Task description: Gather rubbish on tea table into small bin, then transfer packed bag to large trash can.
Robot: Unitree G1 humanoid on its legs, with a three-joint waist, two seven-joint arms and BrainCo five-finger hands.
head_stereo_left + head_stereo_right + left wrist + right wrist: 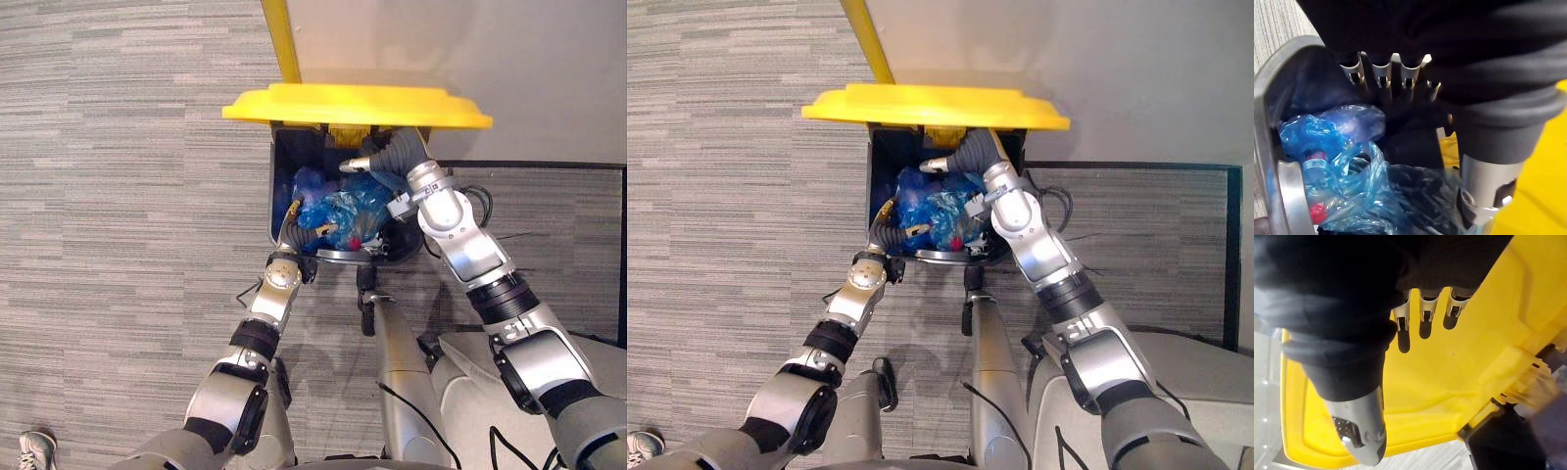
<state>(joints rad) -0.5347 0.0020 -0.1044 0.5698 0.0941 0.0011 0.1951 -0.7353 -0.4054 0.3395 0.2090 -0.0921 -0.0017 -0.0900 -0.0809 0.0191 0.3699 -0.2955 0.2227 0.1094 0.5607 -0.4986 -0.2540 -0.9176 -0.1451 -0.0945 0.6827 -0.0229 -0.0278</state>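
A black large trash can [282, 162] stands on the carpet with its yellow lid [353, 104] raised. Inside lies a blue plastic bag [338, 211] of rubbish, with a red bit showing in it. My left hand [294, 213] reaches into the can at the bag's left side; in its wrist view the fingers [1378, 78] hang relaxed above the bag [1337, 161] and hold nothing. My right hand [361, 163] is up under the lid, its fingers [1422, 308] straight against the yellow underside [1459, 367]. A grey curved rim [1266, 107] runs beside the bag.
The can stands against a pale wall [470, 49] with a yellow strip [279, 39] running up behind it. A dark line [549, 164] borders the floor to the right. A person's shoe [34, 450] shows at the lower left on the grey carpet.
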